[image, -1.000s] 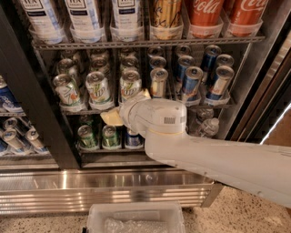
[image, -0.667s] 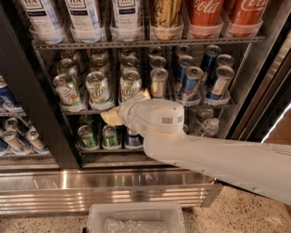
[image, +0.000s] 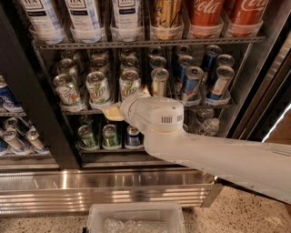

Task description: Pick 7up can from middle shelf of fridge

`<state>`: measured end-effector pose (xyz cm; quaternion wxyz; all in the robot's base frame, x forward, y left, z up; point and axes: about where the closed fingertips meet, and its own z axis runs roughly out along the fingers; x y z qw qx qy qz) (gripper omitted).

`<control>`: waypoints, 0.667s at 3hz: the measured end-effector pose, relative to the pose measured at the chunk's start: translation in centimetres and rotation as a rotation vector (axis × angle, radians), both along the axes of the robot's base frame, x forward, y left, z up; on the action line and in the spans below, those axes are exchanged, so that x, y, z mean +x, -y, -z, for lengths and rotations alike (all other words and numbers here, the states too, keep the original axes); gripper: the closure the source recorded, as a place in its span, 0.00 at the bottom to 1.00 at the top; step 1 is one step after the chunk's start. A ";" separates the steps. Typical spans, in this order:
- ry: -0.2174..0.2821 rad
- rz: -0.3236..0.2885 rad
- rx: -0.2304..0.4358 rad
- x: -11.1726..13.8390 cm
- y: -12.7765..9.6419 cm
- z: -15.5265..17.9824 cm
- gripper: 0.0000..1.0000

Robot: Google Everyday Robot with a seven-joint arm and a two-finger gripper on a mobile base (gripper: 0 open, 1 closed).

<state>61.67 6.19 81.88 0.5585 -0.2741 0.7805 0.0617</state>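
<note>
**Item: gripper at the 7up lane, middle shelf. Hazards noted**

Camera view.
- Gripper [image: 127,102]: centre of frame, at the front edge of the middle shelf [image: 227,105]. The arm's white wrist housing covers most of it, but it is open and not holding anything.
- 7up can [image: 129,83]: upright, centre of frame just above the gripper, front of its lane, apparently not lifted. Two neighbouring 7up cans [image: 97,87] stand to its left and a slim pale can [image: 159,82] to its right, all close together.
- Fridge [image: 32,118]: black frame post at left; tall bottles [image: 82,13] and red cola cans [image: 204,13] on the rack above; small green cans [image: 86,136] on the rack below.

Risks, as judged:
1. With lanes this tight, a sideways drift could tip or shove a neighbour.
2. A grip low on the can could catch the tray lip and drag on withdrawal.
3. Lifting too high could knock the can top against the rack above.
4. An off-centre hold may let the smooth can slip and fall toward the clear bin [image: 136,218] at the bottom of the frame.
</note>
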 end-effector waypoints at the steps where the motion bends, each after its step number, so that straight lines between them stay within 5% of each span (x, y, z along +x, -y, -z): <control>1: 0.016 0.007 0.003 0.0 0.4 -0.6 0.14; 2: 0.035 0.014 0.006 0.2 0.7 -1.5 0.15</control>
